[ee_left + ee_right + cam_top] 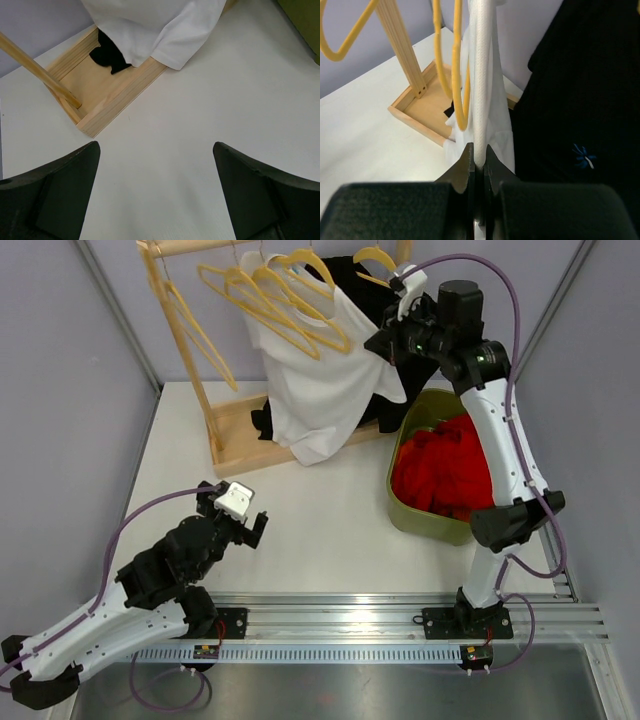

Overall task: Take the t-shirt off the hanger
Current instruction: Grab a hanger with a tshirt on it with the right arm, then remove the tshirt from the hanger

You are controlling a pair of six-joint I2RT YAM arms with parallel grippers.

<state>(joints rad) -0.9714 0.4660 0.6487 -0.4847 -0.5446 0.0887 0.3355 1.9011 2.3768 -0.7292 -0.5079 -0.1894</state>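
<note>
Right gripper (388, 338) is raised at the rack's rail level, against the right shoulder of the white t-shirt (320, 390). In the right wrist view its jaws are pressed together on a ribbed white edge (481, 100) of that garment, which runs upward from between the fingers (462, 170). The t-shirt hangs on the wooden rack (178, 330) among several yellow hangers (275, 290); its lower hem reaches the rack's base frame (240, 445) and spills slightly over the front edge onto the table (320, 530). A black garment (385, 405) hangs just behind and to the right of it. That garment bears a small blue-and-white mark (583, 156), too small to read as lettering or a brand. Left gripper (245, 525) is held well above the table near the arm bases, well apart from the rack. Its fingers (60, 190) are spread wide with nothing between them. A green bin (400, 510) stands beside the right arm, holding red cloth (445, 465).
</note>
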